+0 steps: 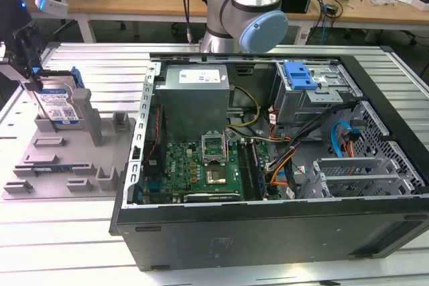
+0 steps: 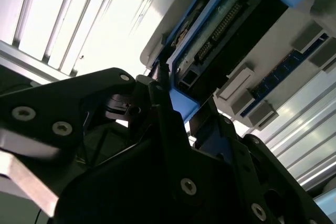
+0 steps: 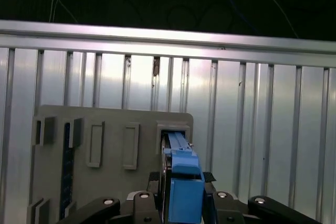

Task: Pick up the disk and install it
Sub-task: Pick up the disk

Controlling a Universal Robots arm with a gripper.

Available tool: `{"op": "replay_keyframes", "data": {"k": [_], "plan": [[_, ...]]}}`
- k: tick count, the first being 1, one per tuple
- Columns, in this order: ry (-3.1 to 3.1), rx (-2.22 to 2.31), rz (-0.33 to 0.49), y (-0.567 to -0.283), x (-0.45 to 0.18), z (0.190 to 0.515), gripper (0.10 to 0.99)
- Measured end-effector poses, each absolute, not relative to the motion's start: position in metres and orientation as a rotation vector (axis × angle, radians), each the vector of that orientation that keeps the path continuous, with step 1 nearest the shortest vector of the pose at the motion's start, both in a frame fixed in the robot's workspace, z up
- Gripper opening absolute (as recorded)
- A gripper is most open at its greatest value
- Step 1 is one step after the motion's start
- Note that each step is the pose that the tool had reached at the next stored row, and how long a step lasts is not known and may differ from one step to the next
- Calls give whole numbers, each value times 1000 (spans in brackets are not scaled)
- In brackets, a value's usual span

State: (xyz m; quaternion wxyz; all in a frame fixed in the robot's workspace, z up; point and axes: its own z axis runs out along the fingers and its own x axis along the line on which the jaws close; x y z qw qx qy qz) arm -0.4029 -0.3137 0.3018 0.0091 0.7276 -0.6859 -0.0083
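Pincer (image 3: pixel 185 208) straddles the blue-bracketed end of the hard disk (image 3: pixel 182 179), which stands on edge in a slot of the grey holder tray (image 3: pixel 110 121) on the bench (image 1: pixel 67 232), upper left in the exterior view. Whether it is clenched I cannot tell. A good lift wants a centred, square hold and a straight pull along the slot, lest the bracket bind.

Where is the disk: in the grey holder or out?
In: the disk stands on edge in the grey holder, tool at its top.
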Motion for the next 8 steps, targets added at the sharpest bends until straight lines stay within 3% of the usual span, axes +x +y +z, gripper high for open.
{"op": "replay_keyframes", "data": {"k": [8], "plan": [[-2163,2253,-26,-314,-403,300,396]]}}
